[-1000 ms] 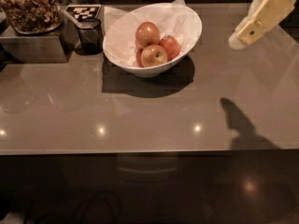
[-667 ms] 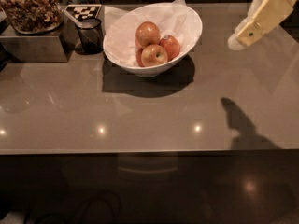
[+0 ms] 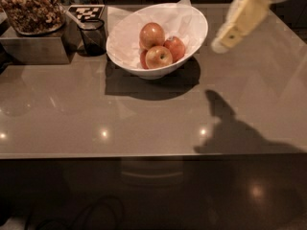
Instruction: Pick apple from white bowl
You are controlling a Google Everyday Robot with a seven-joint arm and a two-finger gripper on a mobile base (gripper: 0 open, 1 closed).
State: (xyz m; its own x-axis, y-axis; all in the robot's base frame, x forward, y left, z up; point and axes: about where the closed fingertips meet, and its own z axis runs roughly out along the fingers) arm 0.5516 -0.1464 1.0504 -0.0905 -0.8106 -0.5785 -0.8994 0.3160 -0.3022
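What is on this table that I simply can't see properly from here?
Camera view:
- Gripper, in the air right of the white bowl: its arm is cut off by the top edge.
- Below the apple, a lower fruit is mostly hidden behind the front apple.
- Dark cup: its wall hides any contents.
- Snack box, top left: cut off by the corner.
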